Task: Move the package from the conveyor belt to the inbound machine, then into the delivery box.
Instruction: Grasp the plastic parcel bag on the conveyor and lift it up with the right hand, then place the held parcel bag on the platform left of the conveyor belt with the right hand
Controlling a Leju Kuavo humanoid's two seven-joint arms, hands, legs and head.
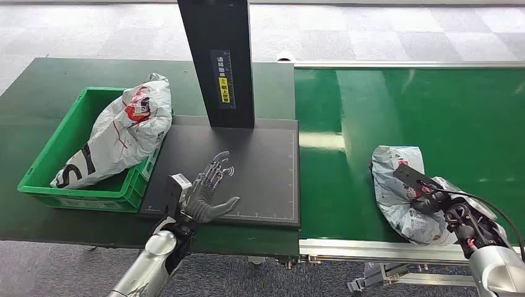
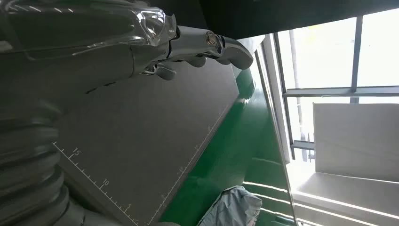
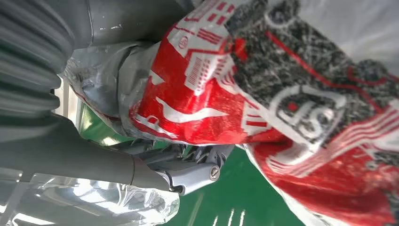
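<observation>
Right hand gripping package on conveyor belt at four o'clock, long axis ten-to-four. Inbound machine off toward nine o'clock. Left hand hovering there, fingers spread, empty.

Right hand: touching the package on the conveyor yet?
Touching. In the right wrist view the right hand presses against the package; the head view shows its fingers on the bag.

Counter: dark green surface, left half of the frame. Floor: pale grey square tiles, across the top of the frame. Windows: bright panes with dark frames, upper right of the left wrist view.
</observation>
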